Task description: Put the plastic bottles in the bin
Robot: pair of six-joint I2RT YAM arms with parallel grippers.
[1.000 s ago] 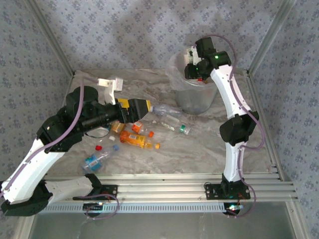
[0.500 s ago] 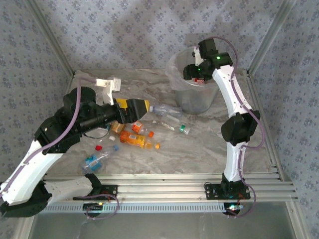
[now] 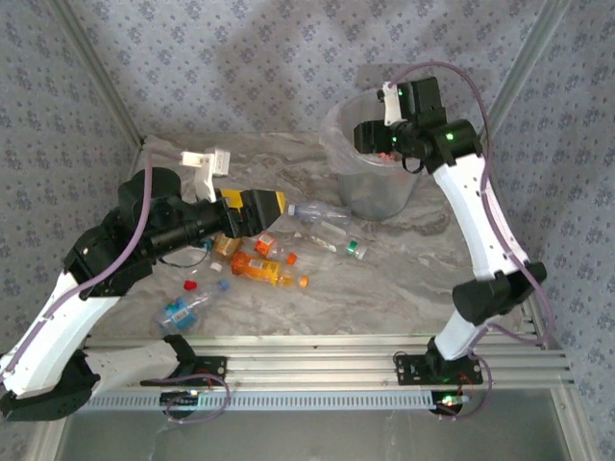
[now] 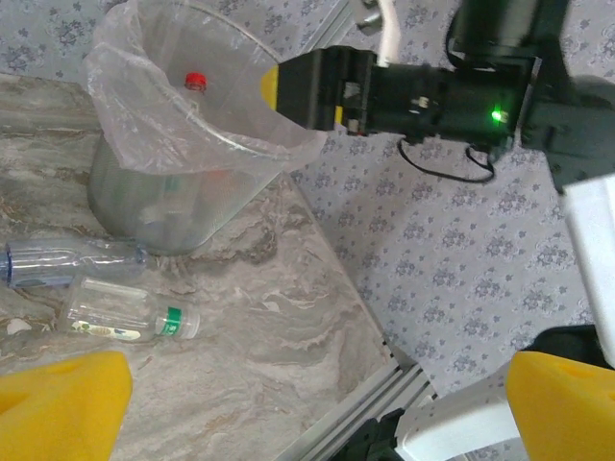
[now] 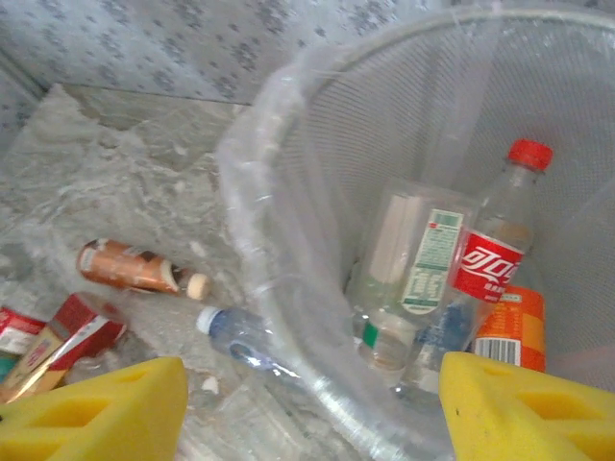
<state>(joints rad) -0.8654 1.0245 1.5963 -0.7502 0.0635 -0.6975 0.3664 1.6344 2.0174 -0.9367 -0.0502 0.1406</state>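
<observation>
Right wrist view: right gripper (image 5: pixel 312 408) hangs released over the bin (image 5: pixel 240 163), upper right; left gripper (image 4: pixel 312 413), also spread, holds still, well away from the clear bottle (image 4: pixel 67 261) lying on the table.

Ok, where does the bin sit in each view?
Top external: the bin stands right of centre, in the upper half, at the far side of the table.
Left wrist: upper left, bag liner draped over its rim.
Right wrist: right half, seen from above, bottles inside.
Shared landmark: the clear bottle lying at its foot.
</observation>
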